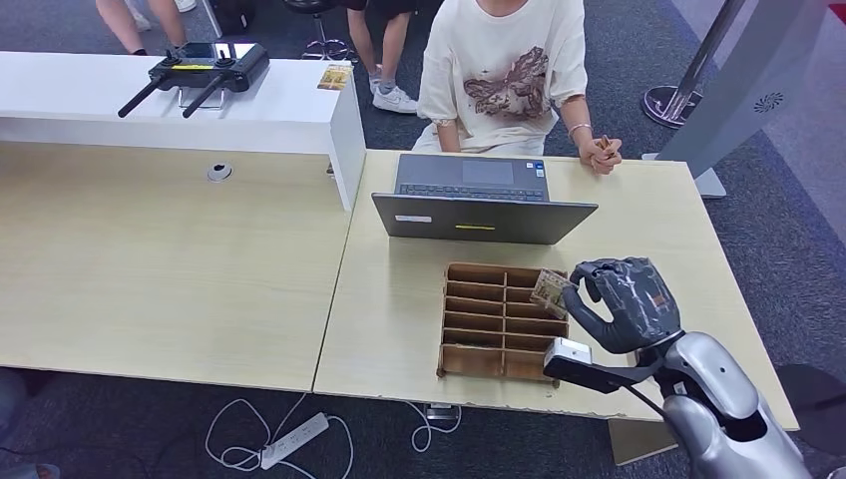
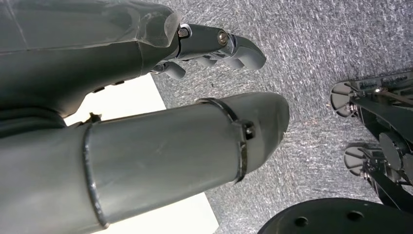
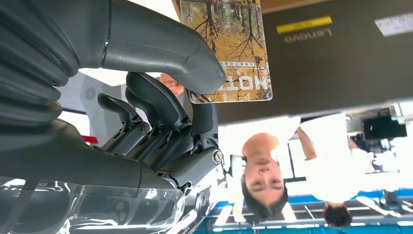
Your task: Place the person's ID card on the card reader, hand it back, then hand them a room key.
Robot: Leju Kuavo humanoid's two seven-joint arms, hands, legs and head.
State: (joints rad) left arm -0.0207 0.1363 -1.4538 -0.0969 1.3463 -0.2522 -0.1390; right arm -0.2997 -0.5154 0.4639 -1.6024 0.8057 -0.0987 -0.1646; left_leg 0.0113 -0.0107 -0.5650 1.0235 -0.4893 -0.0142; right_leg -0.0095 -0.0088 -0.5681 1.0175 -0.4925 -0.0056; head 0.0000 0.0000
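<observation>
Room key card with forest print point(image 3: 226, 48) pinched in right hand point(image 1: 624, 299) above brown compartmented wooden tray point(image 1: 489, 319) on table point(image 1: 399, 289). Key handover step, probably; next, reach over grey laptop point(image 1: 479, 215) toward seated person point(image 1: 504, 75).
</observation>
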